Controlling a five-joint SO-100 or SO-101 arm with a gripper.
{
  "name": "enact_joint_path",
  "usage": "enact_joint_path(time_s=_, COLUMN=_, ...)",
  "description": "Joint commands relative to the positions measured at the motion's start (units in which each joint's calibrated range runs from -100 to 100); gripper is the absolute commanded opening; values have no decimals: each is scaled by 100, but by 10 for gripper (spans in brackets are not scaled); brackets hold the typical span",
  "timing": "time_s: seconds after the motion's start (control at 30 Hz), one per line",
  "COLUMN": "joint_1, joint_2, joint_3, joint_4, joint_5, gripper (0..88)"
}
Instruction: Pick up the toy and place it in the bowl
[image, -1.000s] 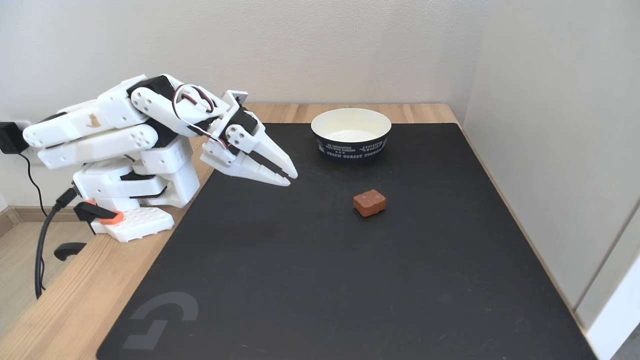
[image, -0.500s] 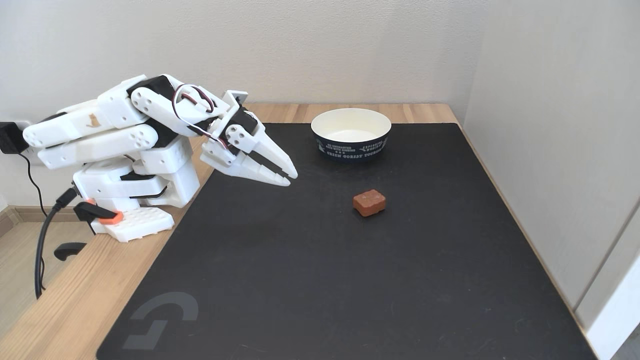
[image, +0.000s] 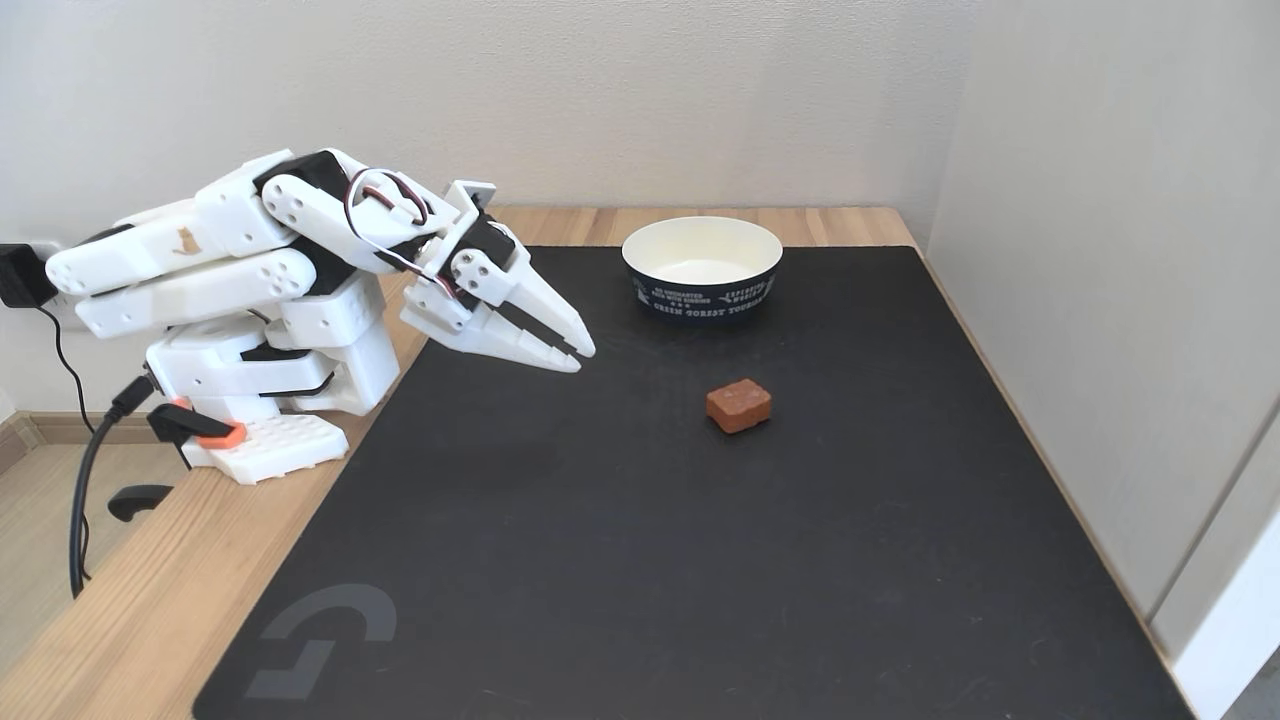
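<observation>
toy (image: 739, 405): small, probably light and stiff; best held across its two long sides
gripper (image: 581, 357): jaws nearly closed, holding nothing
bowl (image: 702, 266): empty

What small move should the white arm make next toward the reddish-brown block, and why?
Probably swing the white two-finger gripper right in the fixed view and open it above the small reddish-brown rectangular block. The block lies alone on the black mat, outside the navy paper bowl; the gripper hangs well left of it, fingertips nearly together, holding nothing.
</observation>
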Motion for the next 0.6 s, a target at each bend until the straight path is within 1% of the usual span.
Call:
enact_joint_path(time_s=0.0, joint_1=34, joint_2=-75, joint_3=40, joint_4=20, joint_5=-2, gripper=24)
enact_joint_path(time_s=0.33, joint_1=84, joint_2=-75, joint_3=40, joint_4=20, joint_5=-13, gripper=25)
enact_joint_path(time_s=0.47, joint_1=235, joint_2=-75, joint_3=40, joint_4=3, joint_5=-23, gripper=32)
enact_joint_path(time_s=0.57, joint_1=218, joint_2=-75, joint_3=31, joint_4=3, joint_5=19, gripper=201)
